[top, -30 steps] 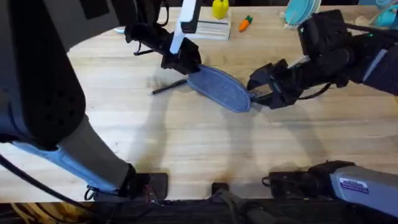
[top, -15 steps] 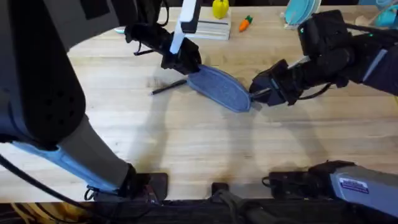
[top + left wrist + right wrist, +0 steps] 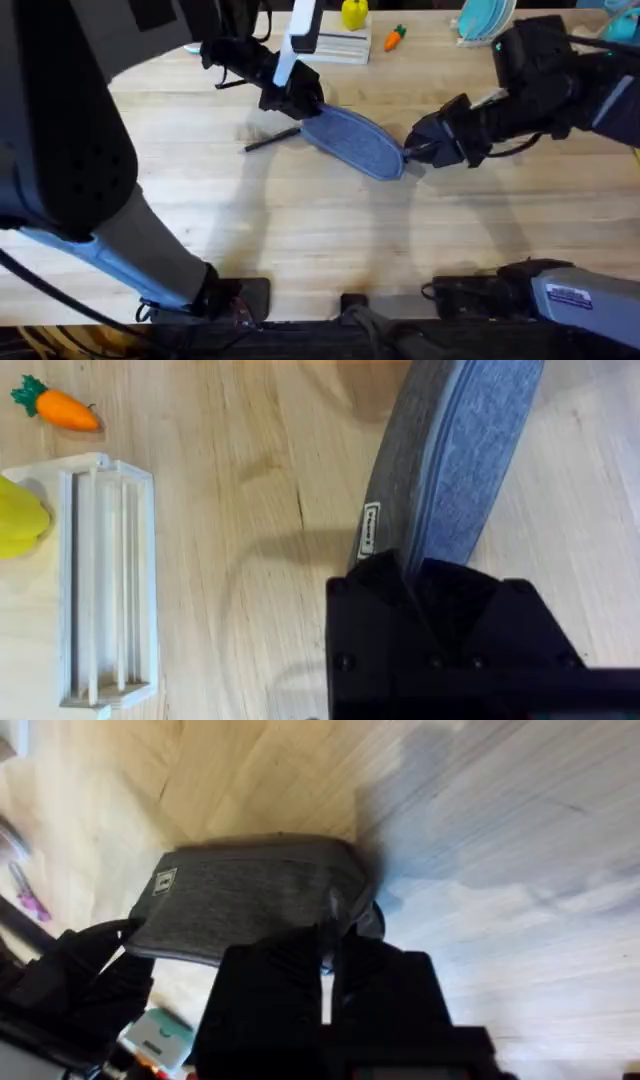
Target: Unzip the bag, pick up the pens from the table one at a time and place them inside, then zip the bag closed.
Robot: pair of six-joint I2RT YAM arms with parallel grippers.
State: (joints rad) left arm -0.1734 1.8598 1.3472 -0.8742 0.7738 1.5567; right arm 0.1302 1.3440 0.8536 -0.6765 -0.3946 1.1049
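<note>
At frame centre the bag [image 3: 352, 141] is held slanted above the bench [image 3: 300, 230]. The right gripper [image 3: 418, 152], open a second ago, has now clamped together on the bag's lower-right end, likely the zipper pull. Farther off, the left gripper [image 3: 296, 103] stays clamped on the upper-left end, a pen [image 3: 272, 140] beside it; unzipping can begin.

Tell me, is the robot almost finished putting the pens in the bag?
Not nearly. The bag looks zipped, and a black pen lies on the table beside it, so nothing seems packed yet. Right now the left hand grips one end of the bag and the right hand is shut at the other end, apparently working the zipper. Left: unzipping, loading pens, zipping closed.
</note>
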